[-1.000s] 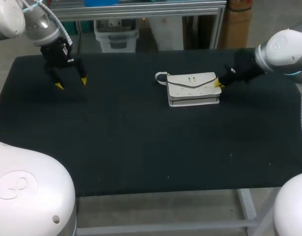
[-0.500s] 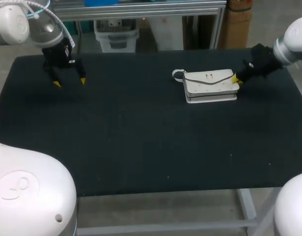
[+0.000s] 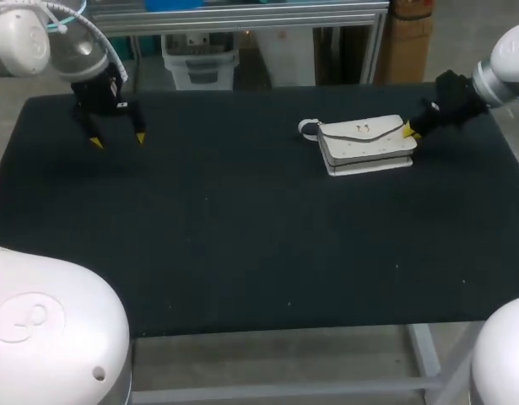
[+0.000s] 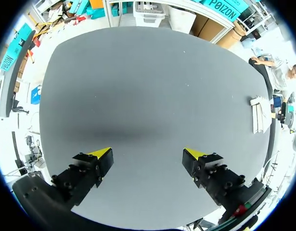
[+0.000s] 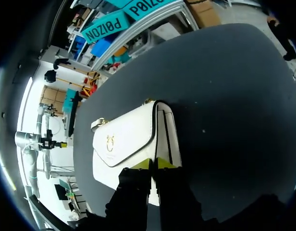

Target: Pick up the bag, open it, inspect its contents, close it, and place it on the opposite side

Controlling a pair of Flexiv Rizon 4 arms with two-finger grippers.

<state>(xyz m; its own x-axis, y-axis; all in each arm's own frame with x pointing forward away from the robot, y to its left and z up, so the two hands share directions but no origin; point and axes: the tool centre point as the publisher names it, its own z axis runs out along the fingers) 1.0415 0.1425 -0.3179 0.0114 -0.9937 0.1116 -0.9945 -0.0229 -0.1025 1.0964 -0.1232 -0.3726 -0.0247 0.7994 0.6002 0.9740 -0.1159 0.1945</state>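
Observation:
A white flap bag point(image 3: 364, 145) lies flat on the black table point(image 3: 242, 245), towards its far right. My right gripper point(image 3: 407, 129) is at the bag's right end, shut on its edge. In the right wrist view the two yellow tips point(image 5: 154, 163) sit pressed together on the near end of the bag point(image 5: 133, 144), whose flap with a gold clasp faces up. My left gripper point(image 3: 117, 139) hangs open over the far left of the table, holding nothing. From the left wrist view its fingers point(image 4: 148, 156) stand wide apart above bare mat, and the bag point(image 4: 259, 114) is far off.
A small strap loop point(image 3: 306, 127) sticks out from the bag's left end. The table's right edge point(image 3: 514, 160) runs close behind my right gripper.
The bag has slid to the right across the table along with my right gripper, which stays shut on its end. My left arm has drifted slightly back and left.

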